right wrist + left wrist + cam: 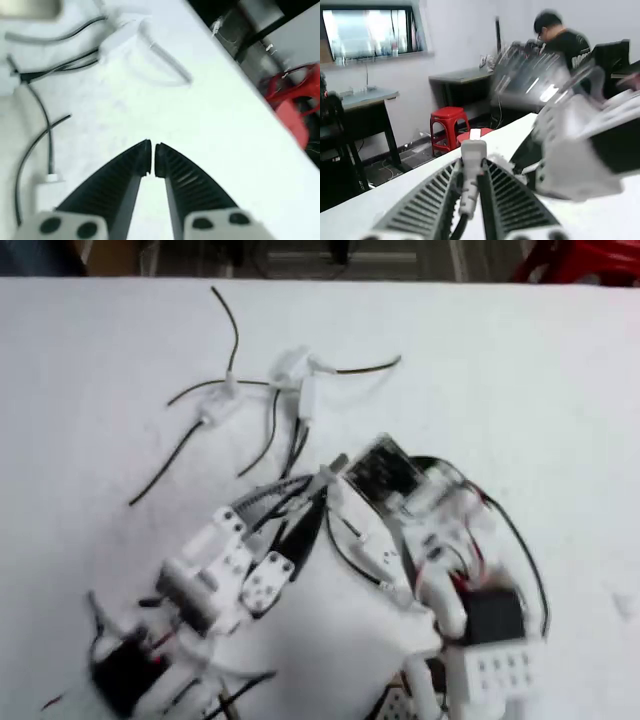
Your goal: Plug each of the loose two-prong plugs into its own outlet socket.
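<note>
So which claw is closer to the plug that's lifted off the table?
Left. The left claw is shut on the plug; the right claw, shut and empty, is over the table, apart from it.

Left arm (205, 585) stretched low from the near-left corner toward the middle of the white worktop (520, 390), ribbed grey pincer (472, 162) clamped on a white plug with black cable (471, 150), plug lying lengthwise between the fingers. Right arm (470, 615) folded up close beside it at near right. Its black ribbed pincer (152, 150) is angled down over the worktop, fingertips pressed nearly together.
</note>
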You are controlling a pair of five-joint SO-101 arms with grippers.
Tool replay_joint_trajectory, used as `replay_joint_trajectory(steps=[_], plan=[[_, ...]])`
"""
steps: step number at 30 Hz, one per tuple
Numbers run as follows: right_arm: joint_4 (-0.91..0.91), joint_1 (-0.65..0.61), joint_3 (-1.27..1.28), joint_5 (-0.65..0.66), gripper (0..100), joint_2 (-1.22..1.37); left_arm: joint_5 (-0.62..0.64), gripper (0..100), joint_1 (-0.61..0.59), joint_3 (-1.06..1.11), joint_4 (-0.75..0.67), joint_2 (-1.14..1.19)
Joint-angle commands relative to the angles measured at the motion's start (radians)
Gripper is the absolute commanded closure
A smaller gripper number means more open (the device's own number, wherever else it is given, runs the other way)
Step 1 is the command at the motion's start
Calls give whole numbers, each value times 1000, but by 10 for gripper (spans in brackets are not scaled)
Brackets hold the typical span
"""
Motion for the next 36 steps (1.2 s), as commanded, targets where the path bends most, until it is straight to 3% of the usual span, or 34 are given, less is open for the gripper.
replay_joint_trajectory(steps=[1, 12, 20, 23, 29, 36], plan=[[-15, 21, -31, 8, 968, -4, 3, 976, 8, -28, -9, -16], [182, -1, -376, 0, 968, 1, 6, 976, 8, -21, -5, -16], [197, -305, -594, -52, 967, 22, 3, 976, 8, -11, -8, -16], [196, -364, -671, -92, 967, 116, 3, 976, 8, 0, -11, -16], [163, -364, -752, -101, 967, 349, 3, 976, 8, 0, -9, -16], [153, -335, -626, -101, 968, 344, 3, 976, 8, -3, -9, -16]])
